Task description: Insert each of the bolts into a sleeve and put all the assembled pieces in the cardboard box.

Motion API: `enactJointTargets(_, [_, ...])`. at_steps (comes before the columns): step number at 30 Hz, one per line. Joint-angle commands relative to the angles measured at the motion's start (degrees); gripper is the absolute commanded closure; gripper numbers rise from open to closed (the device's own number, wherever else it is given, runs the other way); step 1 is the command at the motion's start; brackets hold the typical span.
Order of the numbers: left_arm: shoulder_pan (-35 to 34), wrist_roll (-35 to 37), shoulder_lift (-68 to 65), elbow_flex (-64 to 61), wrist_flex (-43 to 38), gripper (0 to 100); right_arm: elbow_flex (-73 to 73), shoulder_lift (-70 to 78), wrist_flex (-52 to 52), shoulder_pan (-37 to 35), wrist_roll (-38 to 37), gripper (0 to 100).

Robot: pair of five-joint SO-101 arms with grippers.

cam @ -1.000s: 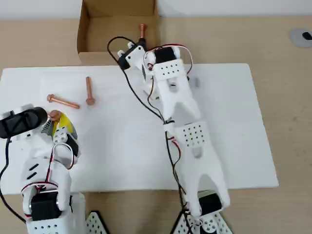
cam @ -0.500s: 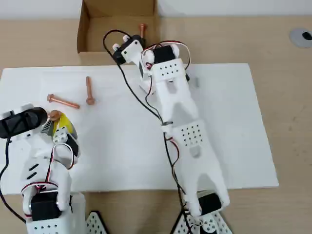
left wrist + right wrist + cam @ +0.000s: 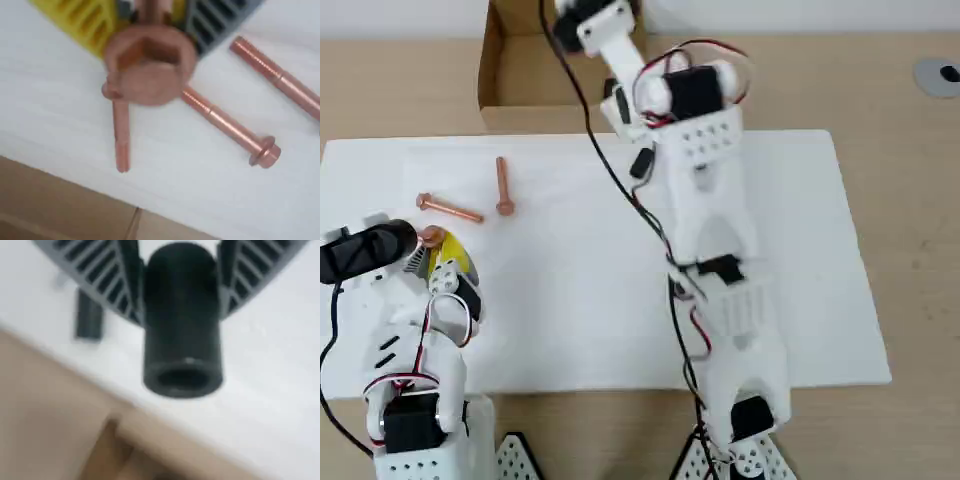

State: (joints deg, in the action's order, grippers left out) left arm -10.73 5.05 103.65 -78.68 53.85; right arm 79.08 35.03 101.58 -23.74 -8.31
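while left gripper [image 3: 150,12] holds a bolt [image 3: 150,70], right gripper [image 3: 180,310] holds sleeve [image 3: 182,355].

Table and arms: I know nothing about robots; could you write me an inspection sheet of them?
Surface: white sheet on a wooden table.
Job's things: three loose bolts on the sheet; cardboard box at its far edge.
Clutter: nothing seen.
Grippers: left gripper shut on a held bolt; right gripper shut on a black sleeve.
Cables: black and red wires along the right arm.
Surroundings: round grey fitting in the table.
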Motion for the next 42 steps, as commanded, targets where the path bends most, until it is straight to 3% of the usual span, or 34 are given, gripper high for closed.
enactJointTargets(1, [-0.1, -0.4, 0.7, 5.0, -1.6, 99, -1.3, -16.7, 0.9, -3.1, 0.9, 98.9])
enactJointTargets(6, [2.8, -0.5, 0.7, 7.0, -1.9, 99, -12.4, -31.0, 0.9, -3.6, 0.9, 98.9])
enactJointTargets(15, [4.7, -0.6, 0.7, 7.6, -13.6, 99, -47.9, -64.9, 0.9, -4.3, 1.1, 98.9])
enactJointTargets(21, [7.0, -3.6, 0.7, 7.6, -17.0, 99, -77.5, -88.1, -2.5, -6.8, 12.6, 98.9])
enactJointTargets(28, [16.4, -12.6, 0.7, 8.5, -16.9, 99, -115.6, -110.2, -30.6, -6.9, 14.6, 98.9])
enactJointTargets(34, [17.9, -19.9, 0.7, 9.9, -17.1, 99, -148.7, -124.1, -61.5, -7.2, 14.3, 98.9])
enactJointTargets(38, [18.1, -22.8, 0.9, 10.1, -17.1, 99, -161.4, -129.8, -76.3, -10.7, 14.3, 98.9])
enactJointTargets(42, [17.8, -22.7, 0.9, 10.1, -17.1, 99, -168.8, -133.1, -83.8, -16.4, 14.3, 98.9])
